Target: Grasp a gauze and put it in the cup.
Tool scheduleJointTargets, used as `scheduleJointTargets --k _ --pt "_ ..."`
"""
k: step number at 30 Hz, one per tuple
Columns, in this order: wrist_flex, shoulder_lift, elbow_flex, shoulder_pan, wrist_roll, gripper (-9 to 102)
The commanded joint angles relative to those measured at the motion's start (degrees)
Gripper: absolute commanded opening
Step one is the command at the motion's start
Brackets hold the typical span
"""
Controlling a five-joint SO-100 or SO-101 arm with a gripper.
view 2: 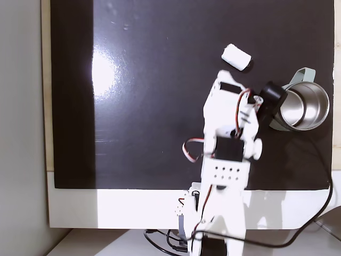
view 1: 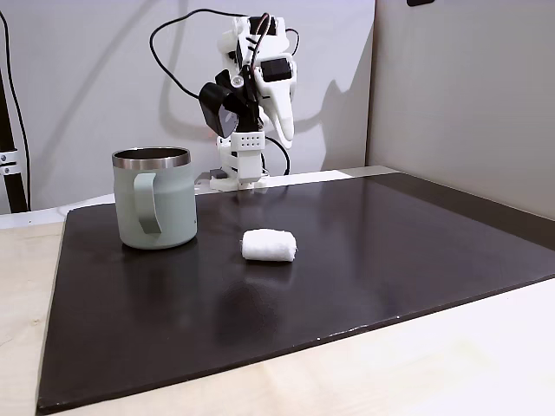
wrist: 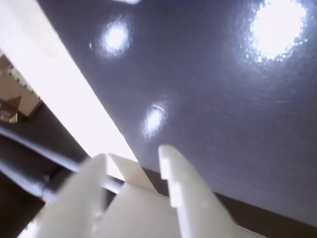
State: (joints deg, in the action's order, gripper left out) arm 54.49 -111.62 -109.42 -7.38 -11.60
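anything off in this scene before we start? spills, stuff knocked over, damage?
Nothing stands out. The cup stands upright on the dark mat, and looks empty in a fixed view from above. The gauze lies on its side beside it, intact. The tool is raised over the mat, holding nothing.

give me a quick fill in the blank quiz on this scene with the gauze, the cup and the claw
1. The gauze lies on the dark ____ mat, not in the cup.
2. In the front fixed view, the cup stands to the ____ of the gauze.
3. The cup stands upright with its opening facing ____.
4. The claw is raised above the mat and holds ____.

Missing words: black; left; up; nothing
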Motion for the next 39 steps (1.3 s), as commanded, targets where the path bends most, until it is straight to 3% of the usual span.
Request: scheduleJointTargets --k 1,10,27,35,39 --pt "4.5 6.2 11.7 -1.3 -0.7 21" --pt "13.5 21.4 28.7 -4.0 -2.9 31" --pt "30.1 52.0 64.2 -4.5 -4.8 34" --pt "40.3 69.4 85.0 -5.7 -6.1 34" --pt "48.8 83.4 107.7 -6.2 -5.7 33"
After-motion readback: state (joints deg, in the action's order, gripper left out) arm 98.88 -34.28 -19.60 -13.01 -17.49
